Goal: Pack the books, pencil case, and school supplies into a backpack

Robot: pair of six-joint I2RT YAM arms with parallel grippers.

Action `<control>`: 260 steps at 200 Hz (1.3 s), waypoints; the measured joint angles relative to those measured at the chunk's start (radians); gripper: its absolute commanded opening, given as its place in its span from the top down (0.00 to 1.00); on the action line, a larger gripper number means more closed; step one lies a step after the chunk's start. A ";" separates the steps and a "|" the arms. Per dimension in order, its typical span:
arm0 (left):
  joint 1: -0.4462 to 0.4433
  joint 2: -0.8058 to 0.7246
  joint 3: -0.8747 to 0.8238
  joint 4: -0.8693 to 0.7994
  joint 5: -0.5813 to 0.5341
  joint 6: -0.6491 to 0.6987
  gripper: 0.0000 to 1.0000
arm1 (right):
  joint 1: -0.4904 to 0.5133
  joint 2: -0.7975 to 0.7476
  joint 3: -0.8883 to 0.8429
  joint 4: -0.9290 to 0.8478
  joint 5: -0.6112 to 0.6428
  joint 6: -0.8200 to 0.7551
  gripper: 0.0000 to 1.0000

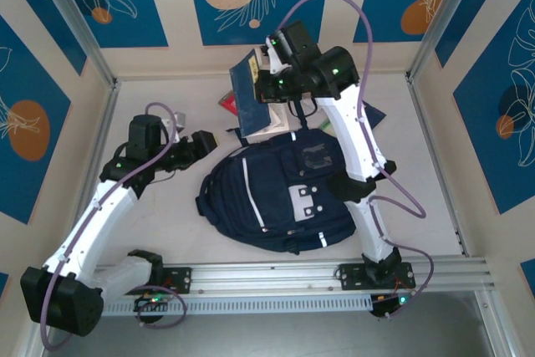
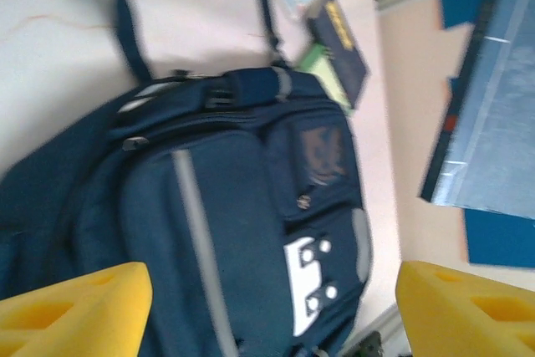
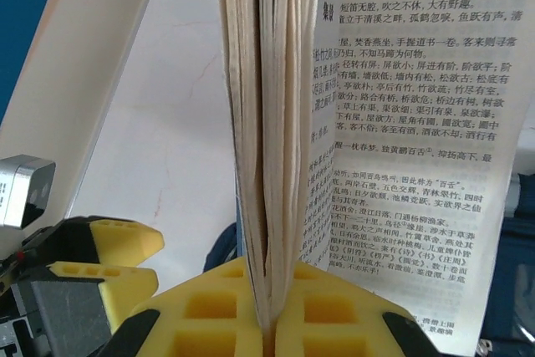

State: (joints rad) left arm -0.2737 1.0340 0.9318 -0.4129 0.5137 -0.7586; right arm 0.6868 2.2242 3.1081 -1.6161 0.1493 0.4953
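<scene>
Overhead, the right tool holds a navy book above the backpack's far edge; its wrist camera reveals pinched pages. Left of the backpack, the left tool gapes wide.

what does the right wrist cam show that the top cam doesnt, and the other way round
Right wrist adds: the book's page edges up close, pinched between the right gripper's yellow fingers, and one loose page fanned aside with its printed Chinese text legible.
Top external adds: the whole backpack lying flat with its white patch facing up, and the left gripper open beside the backpack's left side, holding nothing.
Both: the right gripper shut on that book, its pale pages spreading apart.
</scene>
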 measured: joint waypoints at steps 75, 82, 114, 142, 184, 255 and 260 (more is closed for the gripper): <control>-0.111 0.020 0.151 0.046 0.038 -0.048 0.21 | -0.010 -0.301 -0.360 -0.004 0.051 -0.010 1.00; -0.117 0.023 0.161 0.046 0.038 -0.048 0.21 | -0.016 -0.332 -0.420 -0.002 0.056 -0.011 1.00; -0.168 0.061 0.155 0.070 0.056 -0.072 0.20 | -0.058 -0.543 -0.885 0.056 0.028 -0.006 1.00; -0.211 0.081 0.119 0.078 0.066 -0.082 0.19 | -0.153 -0.811 -1.422 0.274 -0.136 0.063 0.99; -0.247 0.100 0.068 0.119 0.096 -0.127 0.17 | -0.245 -1.081 -1.810 0.649 -0.419 0.206 0.99; -0.341 0.194 0.058 0.239 0.171 -0.186 0.27 | -0.243 -1.242 -2.079 1.154 -0.704 0.378 0.99; -0.342 0.198 0.058 0.250 0.176 -0.195 0.29 | -0.246 -1.250 -2.097 1.177 -0.712 0.393 0.99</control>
State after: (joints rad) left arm -0.6155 1.2320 0.9901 -0.1627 0.6895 -0.9539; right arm 0.4412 0.9741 1.0107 -0.4393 -0.5625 0.8879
